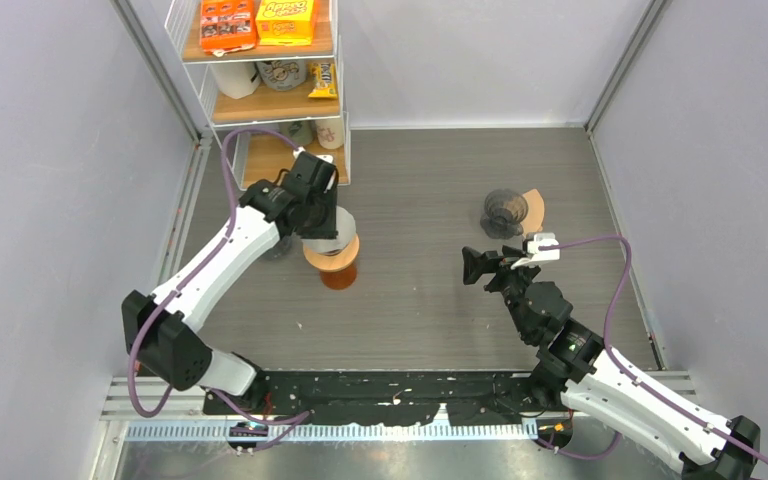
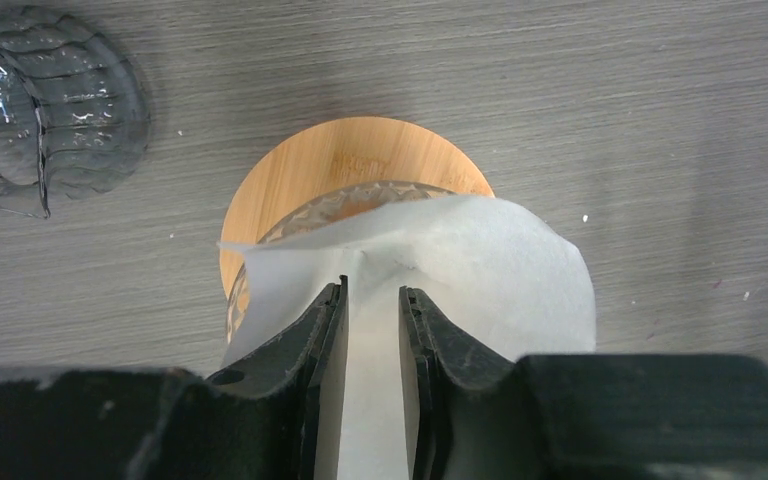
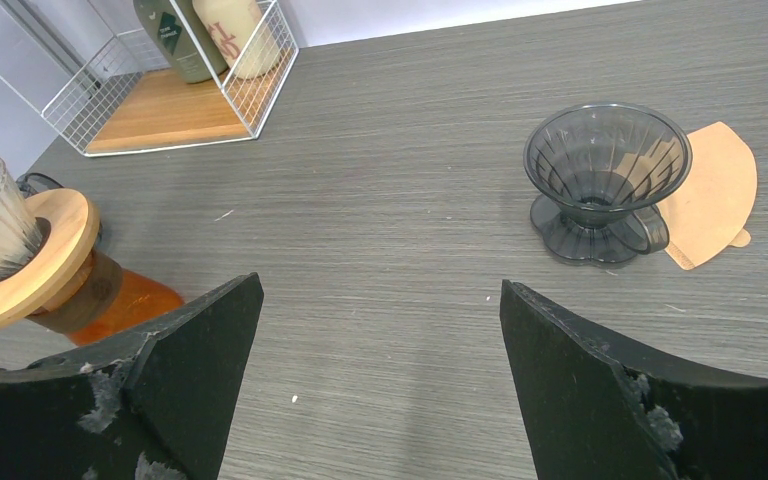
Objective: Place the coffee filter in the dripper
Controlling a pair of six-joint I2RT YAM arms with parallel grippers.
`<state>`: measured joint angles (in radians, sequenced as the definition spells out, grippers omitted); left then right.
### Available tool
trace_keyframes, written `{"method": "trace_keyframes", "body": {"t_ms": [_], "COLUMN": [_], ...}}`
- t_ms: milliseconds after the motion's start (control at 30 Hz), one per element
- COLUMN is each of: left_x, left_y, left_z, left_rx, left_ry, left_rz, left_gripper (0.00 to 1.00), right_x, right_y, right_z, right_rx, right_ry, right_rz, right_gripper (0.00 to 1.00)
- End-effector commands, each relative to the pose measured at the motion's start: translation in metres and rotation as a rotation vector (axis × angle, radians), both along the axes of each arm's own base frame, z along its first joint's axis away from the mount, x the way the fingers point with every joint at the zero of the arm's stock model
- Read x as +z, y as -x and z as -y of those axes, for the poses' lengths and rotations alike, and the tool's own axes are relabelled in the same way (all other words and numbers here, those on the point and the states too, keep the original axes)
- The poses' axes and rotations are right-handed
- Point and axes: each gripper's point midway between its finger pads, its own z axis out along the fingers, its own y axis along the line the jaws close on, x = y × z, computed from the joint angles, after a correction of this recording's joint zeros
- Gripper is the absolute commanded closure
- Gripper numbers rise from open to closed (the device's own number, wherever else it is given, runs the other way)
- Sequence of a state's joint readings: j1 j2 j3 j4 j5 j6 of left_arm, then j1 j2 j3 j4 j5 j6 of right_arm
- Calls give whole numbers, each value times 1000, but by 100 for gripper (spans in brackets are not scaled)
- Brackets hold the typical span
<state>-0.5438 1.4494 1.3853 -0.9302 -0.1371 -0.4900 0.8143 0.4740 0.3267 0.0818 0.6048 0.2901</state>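
Letting go of the coffee filter (image 2: pixel 480 270), left fingers (image 2: pixel 315 345), dripper (image 2: pixel 360 198) mostly hidden beneath; right fingers (image 3: pixel 195 340) apart.

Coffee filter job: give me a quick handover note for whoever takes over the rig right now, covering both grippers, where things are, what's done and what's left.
Left gripper: partly open and opening around the white paper filter, letting it go in the glass dripper, which sits in a wooden collar.
Right gripper: open and empty, facing a dark dripper with a brown filter lying beside it.
Done: the white filter is picked up and at the dripper's mouth.
Left: seat it fully in the cone, pull the arm away.
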Motion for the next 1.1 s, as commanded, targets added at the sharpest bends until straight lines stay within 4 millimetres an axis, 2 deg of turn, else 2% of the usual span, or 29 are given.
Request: {"method": "trace_keyframes", "body": {"t_ms": [0, 133, 267, 500, 567, 633, 700, 800, 867, 933, 1067], "left_x": [41, 56, 79, 132, 146, 159, 166, 167, 158, 147, 110], "left_y": [-4, -1, 1, 18, 25, 33, 38, 41, 42, 44, 49], "left_z": [9, 12, 14, 4, 0, -6, -15, -44, -60, -72, -100], "left_rx": [-24, -44, -54, -65, -70, -72, -47, 74, 158, 219, 367], "left_ry": [91, 137, 180, 266, 293, 318, 328, 304, 288, 276, 246], "left_rz": [114, 152, 215, 375, 424, 477, 534, 620, 649, 662, 627], "left_gripper": [68, 62, 49, 33, 23, 4, 0, 1, 0, 1, 1], "right_x": [9, 8, 8, 6, 5, 5, 5, 5, 6, 7, 9], "right_y": [-3, -3, -4, -4, -5, -5, -5, -5, -4, -4, -3], "right_z": [2, 2, 1, 0, -1, -1, -1, 0, 1, 3, 5], "right_rx": [-24, -22, -22, -18, -18, -17, -18, -23, -27, -32, -42], "right_ry": [-21, -21, -21, -17, -14, -14, -14, -18, -21, -23, -30], "right_rz": [23, 22, 21, 18, 13, 12, 12, 13, 15, 18, 20], "right_gripper": [5, 5, 5, 5, 4, 5, 4, 5, 5, 4, 5]}}
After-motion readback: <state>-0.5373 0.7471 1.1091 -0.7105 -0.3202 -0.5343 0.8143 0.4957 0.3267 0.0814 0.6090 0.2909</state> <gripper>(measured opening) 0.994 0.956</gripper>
